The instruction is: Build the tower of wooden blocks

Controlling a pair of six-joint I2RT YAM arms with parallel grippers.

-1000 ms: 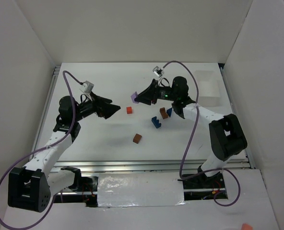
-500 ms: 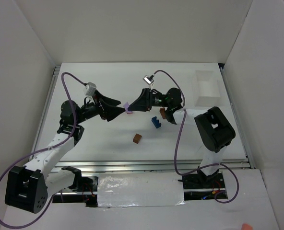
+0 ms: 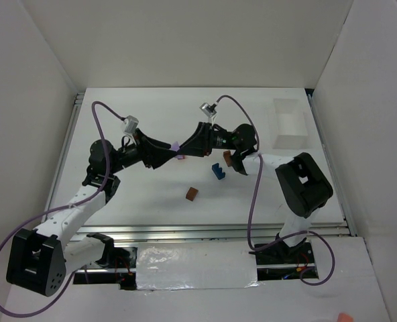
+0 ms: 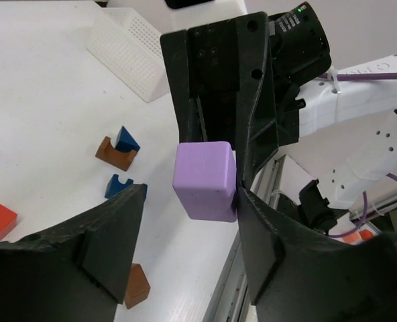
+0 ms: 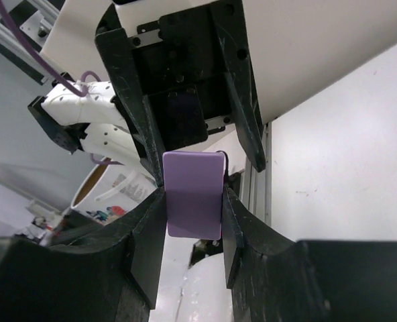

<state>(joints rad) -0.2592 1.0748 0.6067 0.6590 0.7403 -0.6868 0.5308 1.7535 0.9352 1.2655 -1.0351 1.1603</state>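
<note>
left wrist: right gripper (image 5: 193,194) pinches the purple block (image 4: 205,180) midair, left gripper (image 4: 188,198) spread around it (handover, it seems); nothing stacked yet.

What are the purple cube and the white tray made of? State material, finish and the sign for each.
The purple cube: probably painted wood; matte, even lilac coat, softly rounded edges, no grain showing. The white tray: looks like moulded plastic; thin walls with a fine grid texture.

Cube (image 4: 206,180) between left claw (image 4: 188,198) and right claw (image 5: 193,201)
</note>
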